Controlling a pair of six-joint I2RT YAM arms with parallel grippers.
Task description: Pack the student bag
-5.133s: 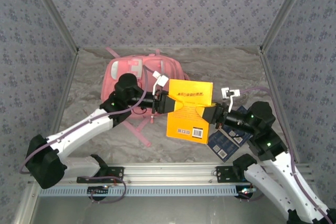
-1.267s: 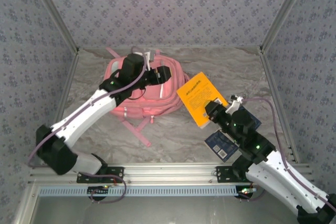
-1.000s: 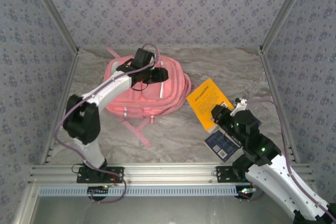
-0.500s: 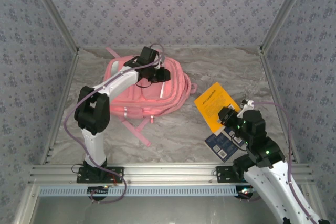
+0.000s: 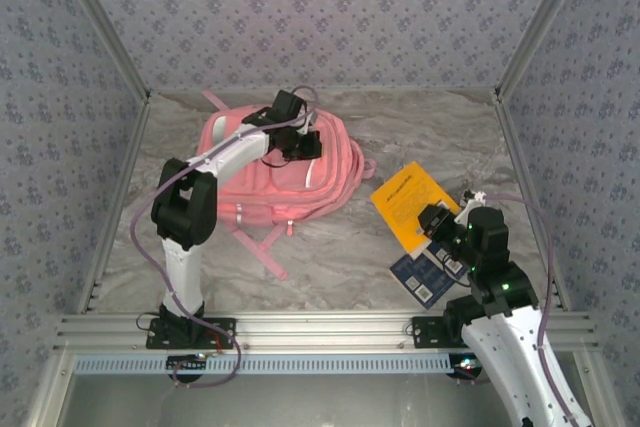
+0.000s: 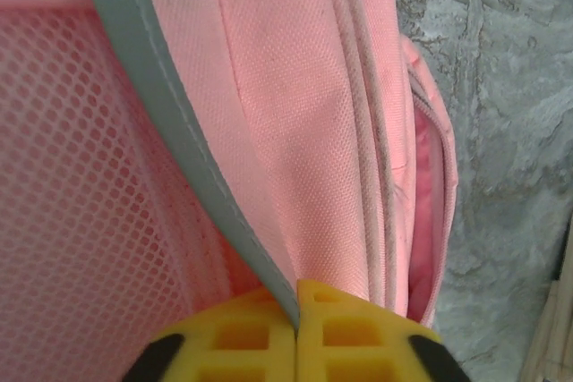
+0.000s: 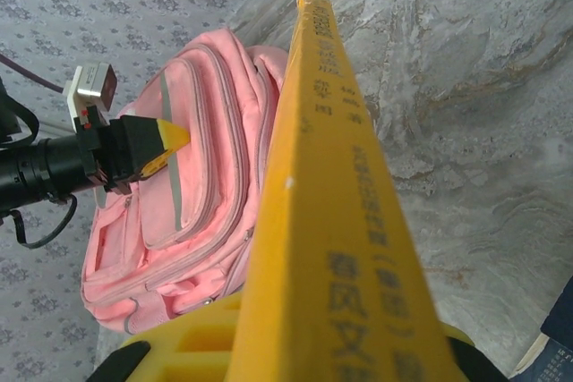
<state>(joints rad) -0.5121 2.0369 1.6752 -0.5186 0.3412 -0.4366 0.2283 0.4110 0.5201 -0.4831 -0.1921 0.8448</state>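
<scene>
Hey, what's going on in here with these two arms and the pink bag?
Two robot arms are packing a pink backpack. The left gripper pinches a grey-trimmed flap on its front; the right gripper holds a yellow book beside it, not yet inside. A dark blue book lies on the table nearby.

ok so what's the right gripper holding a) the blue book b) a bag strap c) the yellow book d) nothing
c, the right gripper is shut on the yellow book, whose spine rises straight out of the gripper in the right wrist view.
</scene>
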